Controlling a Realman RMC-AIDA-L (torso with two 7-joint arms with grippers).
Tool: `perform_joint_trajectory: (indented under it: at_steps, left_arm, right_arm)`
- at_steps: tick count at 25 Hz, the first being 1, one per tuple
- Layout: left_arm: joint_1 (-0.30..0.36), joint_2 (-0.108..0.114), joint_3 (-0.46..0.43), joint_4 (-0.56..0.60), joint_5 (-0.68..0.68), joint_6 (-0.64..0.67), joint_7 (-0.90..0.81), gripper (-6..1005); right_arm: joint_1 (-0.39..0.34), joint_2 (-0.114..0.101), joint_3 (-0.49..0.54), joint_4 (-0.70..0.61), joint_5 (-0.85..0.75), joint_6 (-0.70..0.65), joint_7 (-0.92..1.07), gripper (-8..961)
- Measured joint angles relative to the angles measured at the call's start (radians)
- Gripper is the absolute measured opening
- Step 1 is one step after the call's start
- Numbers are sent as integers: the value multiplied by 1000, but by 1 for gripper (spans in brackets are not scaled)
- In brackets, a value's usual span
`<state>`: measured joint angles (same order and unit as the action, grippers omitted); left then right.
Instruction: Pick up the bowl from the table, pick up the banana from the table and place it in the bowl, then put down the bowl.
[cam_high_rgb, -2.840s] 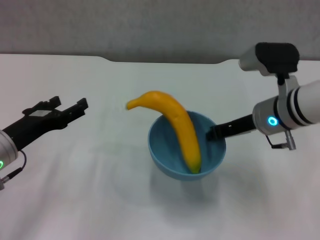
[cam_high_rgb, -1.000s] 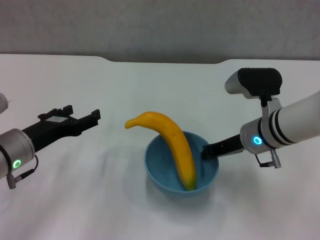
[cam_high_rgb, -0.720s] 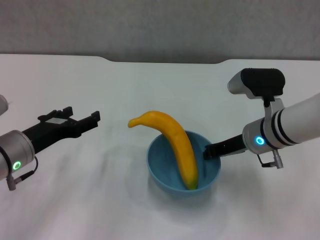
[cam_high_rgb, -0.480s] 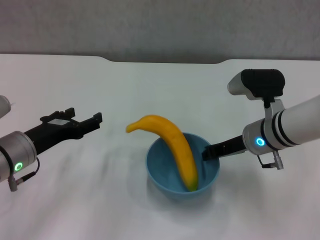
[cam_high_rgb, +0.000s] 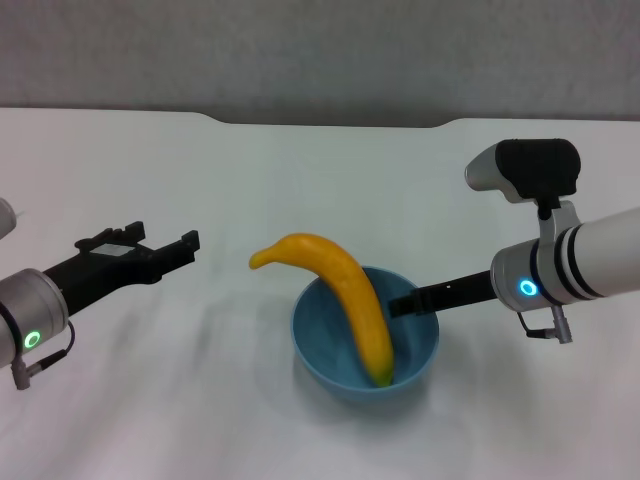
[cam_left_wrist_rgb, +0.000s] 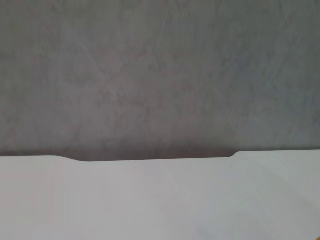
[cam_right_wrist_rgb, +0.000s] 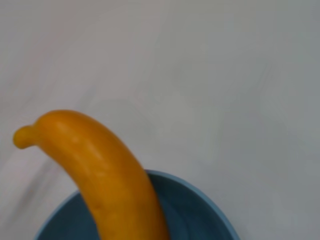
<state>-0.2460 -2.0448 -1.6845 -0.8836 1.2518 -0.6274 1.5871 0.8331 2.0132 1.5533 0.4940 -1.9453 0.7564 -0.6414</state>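
Head view: the bowl (cam_high_rgb: 365, 345) sits near the middle of the table (cam_high_rgb: 300, 170), slightly toward the robot's right, and the banana (cam_high_rgb: 340, 300) is already in it. The banana's long axis slants from its lower end, deep in the bowl on the near side, up and out over the far-left rim, with the stem tip hanging clear of the rim toward the left arm. The right gripper (cam_high_rgb: 400, 304) is at the bowl's right rim, its dark fingers reaching in from the right, pointing steeply down toward the table. The fingers are opening and have let go of the rim. So the bowl lies straight ahead of the right gripper, touching or just beside it. The left gripper (cam_high_rgb: 160, 250) hangs well apart to the left, fingers spread and holding nothing, pointing toward the bowl; it looks idle. Judging by this, only moving clear of the bowl remains, and that falls to the right arm.

Left wrist view: only the table's far edge with its notch and a grey wall (cam_left_wrist_rgb: 160, 75); no task thing shows.

Right wrist view: the bowl's blue rim and the banana rising out of it fill the lower part, so the camera is close behind the rim; no fingers show.
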Motion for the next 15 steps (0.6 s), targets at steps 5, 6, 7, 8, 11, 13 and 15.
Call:
perform_joint_trajectory:
  at_steps: [5, 6, 7, 8, 11, 13, 15]
  left_arm:
    - [11, 0, -4, -1, 0, 0, 0, 893]
    - [20, 0, -5, -6, -3, 0, 1, 893]
    - [24, 0, -5, -9, -9, 0, 4, 893]
    - [31, 0, -5, -12, -21, 0, 14, 893]
    - [37, 0, -5, -13, -46, 0, 32, 892]
    - [53, 0, -8, -13, -99, -3, 78, 892]
    - [61, 0, -7, -13, -128, -6, 104, 892]
  right_arm:
    - [-95, -7, -8, 143, -23, 7, 1, 511]
    - [-117, -9, -6, 174, -30, 7, 0, 539]
    - [-145, -11, -3, 215, -35, 6, -4, 568]
    - [-175, -11, 0, 258, -41, 0, -15, 596]
    - [-272, -11, 2, 396, -63, -43, -67, 680]
    - [-333, -10, -2, 477, -69, -87, -108, 708]
    - [-378, -8, -9, 527, -67, -127, -148, 736]
